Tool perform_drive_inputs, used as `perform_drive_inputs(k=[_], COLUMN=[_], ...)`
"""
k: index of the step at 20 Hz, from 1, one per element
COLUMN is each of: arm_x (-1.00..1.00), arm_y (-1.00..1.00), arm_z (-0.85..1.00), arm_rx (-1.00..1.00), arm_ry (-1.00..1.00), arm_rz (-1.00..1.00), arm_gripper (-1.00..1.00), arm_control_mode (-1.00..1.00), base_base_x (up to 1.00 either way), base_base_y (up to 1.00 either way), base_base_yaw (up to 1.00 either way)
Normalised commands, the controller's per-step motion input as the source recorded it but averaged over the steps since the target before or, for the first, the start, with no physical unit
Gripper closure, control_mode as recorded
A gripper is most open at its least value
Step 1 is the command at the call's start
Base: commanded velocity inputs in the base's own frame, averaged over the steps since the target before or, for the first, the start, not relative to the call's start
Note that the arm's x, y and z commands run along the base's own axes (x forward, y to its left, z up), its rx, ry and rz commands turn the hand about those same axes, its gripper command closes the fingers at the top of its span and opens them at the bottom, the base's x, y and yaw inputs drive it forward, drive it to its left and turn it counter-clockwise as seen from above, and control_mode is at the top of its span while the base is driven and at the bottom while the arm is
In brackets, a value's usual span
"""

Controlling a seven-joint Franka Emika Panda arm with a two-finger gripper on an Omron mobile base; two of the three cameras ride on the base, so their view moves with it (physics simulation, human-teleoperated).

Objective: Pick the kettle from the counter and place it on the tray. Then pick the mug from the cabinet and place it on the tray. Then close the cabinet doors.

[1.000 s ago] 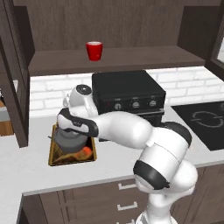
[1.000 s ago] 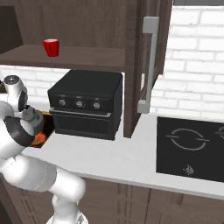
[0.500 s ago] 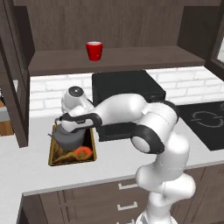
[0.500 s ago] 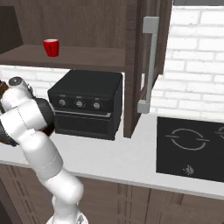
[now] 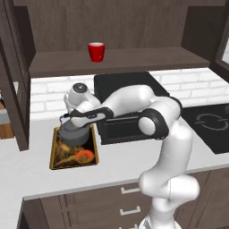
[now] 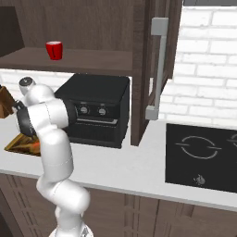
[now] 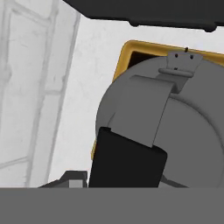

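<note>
The dark grey kettle sits at the far end of the gold-rimmed tray on the pale counter. My gripper is directly above it, shut on its arched handle, which runs up close to the camera in the hand view over the kettle's round body and the tray's rim. My fingertips are hidden. The red mug stands on the shelf of the open cabinet. The cabinet doors stand open: left one, right one with its grey bar handle.
A black countertop oven stands just right of the tray, under the shelf. A black cooktop lies further right. A brown wooden block stands left of the tray. My arm arches over the oven's front.
My elbow has swung up and to the right, so the arm now arches high over the oven. The hand has stayed at the kettle, which has moved with it toward the tray's far end.
</note>
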Motion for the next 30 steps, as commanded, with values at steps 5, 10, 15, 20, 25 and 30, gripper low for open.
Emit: perform_drive_inputs(k=[5,10,15,20,25,30], arm_x=[0.0,0.0,0.0,-0.1,-0.19,-0.45], arm_y=[0.25,0.17,0.11,0.14,0.05,0.01], arm_z=[-0.07,-0.04,-0.09,-0.13,-0.09,0.15], arm_rx=[0.0,0.0,0.0,0.0,0.0,0.0], arm_ry=[-0.03,-0.04,-0.04,-0.01,0.0,-0.01], arm_rz=[-0.11,-0.1,-0.09,-0.09,-0.09,-0.11], arm_gripper=[1.0,1.0,-1.0,-1.0,-1.0,-1.0], arm_control_mode=[-1.0,-1.0,-1.0,-1.0,-1.0,-1.0], base_base_x=[0.0,0.0,0.0,0.0,0.0,0.0], base_base_y=[0.0,0.0,0.0,0.0,0.0,0.0], base_base_yaw=[0.0,0.0,0.0,0.0,0.0,0.0])
